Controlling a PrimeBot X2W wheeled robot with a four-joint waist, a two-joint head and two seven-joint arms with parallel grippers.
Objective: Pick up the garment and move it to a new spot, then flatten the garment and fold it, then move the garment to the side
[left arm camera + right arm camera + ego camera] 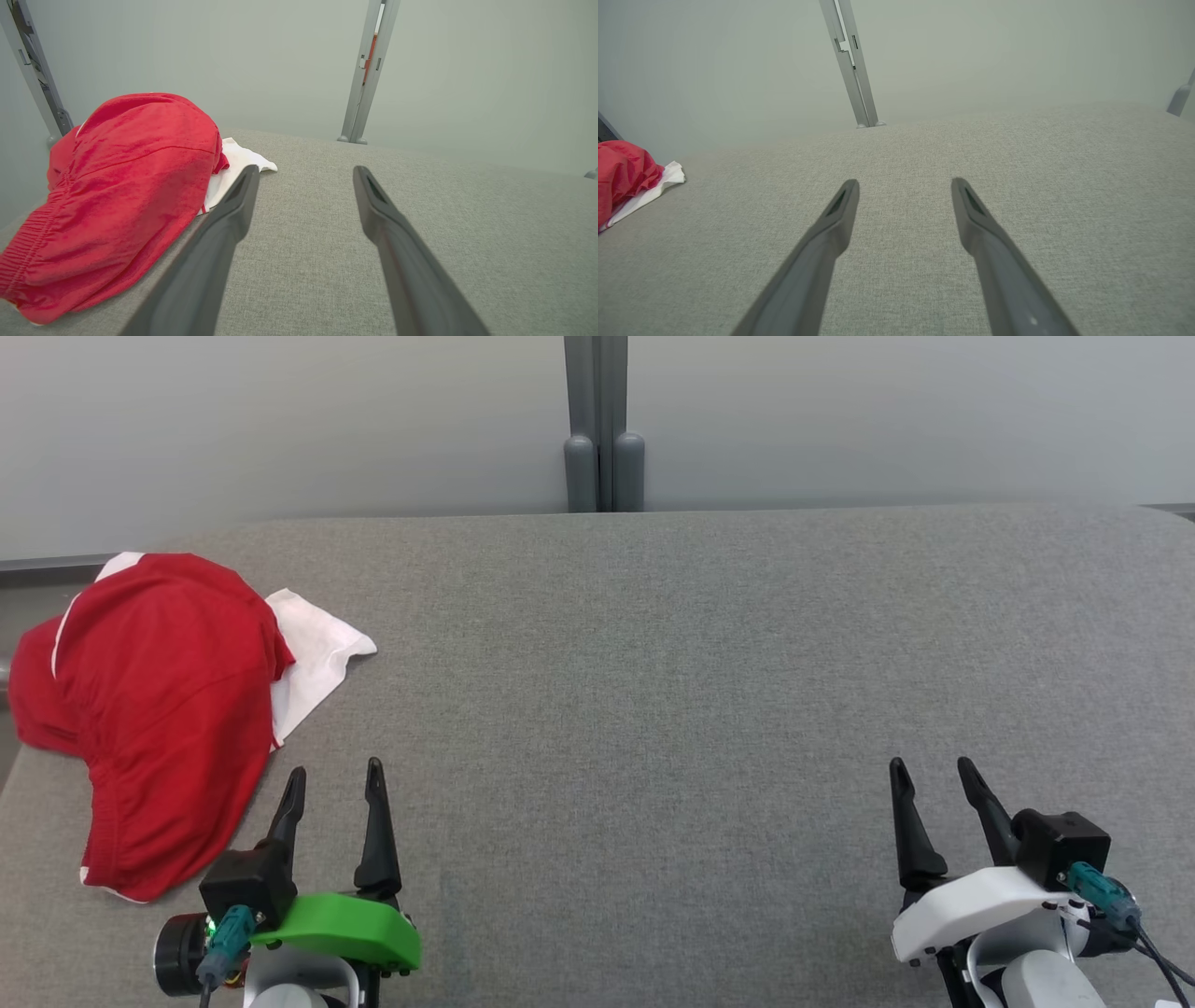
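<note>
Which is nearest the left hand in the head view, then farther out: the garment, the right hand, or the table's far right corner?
1. The garment, close beside the left hand, on its left.
2. The right hand, far across on the near right.
3. The table's far right corner, at the back by the wall.

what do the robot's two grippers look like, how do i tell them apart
Both have two long, dark, tapering fingers. The left gripper has a bright green shell, the right gripper a white shell. Each carries a black block with a teal plug and dark cable.
</note>
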